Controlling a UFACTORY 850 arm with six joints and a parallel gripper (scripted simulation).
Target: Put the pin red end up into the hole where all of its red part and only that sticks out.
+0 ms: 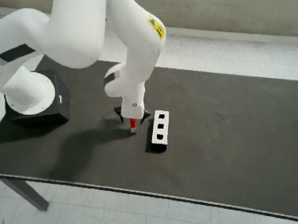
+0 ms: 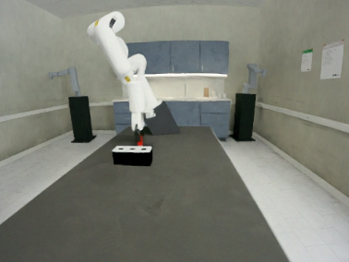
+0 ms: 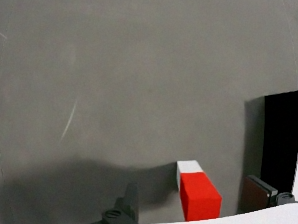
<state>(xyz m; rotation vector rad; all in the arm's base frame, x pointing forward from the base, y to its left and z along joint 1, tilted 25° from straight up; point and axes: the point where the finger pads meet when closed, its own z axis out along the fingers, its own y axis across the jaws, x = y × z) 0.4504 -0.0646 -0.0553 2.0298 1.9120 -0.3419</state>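
Observation:
The pin [image 1: 133,124] [image 2: 140,142] [image 3: 201,192] stands upright on the table, red part up and white part at the bottom. The block [image 1: 165,131] [image 2: 132,159] [image 3: 280,135] has a white top with three square holes in a row and black sides. It stands a short way to the right of the pin in the top view; its holes are outside the wrist view. My gripper [image 1: 132,121] [image 2: 138,137] [image 3: 193,198] is open, with its fingers apart on either side of the pin. In the wrist view the right finger is near the block's side. The hole depths cannot be seen.
The dark table [image 1: 221,158] [image 2: 185,198] carries the arm's black base [image 1: 61,106] at the left in the top view. The table's front edge runs below the block there. Cabinets [image 2: 185,57] and two arms on black pedestals stand beyond the table in the exterior view.

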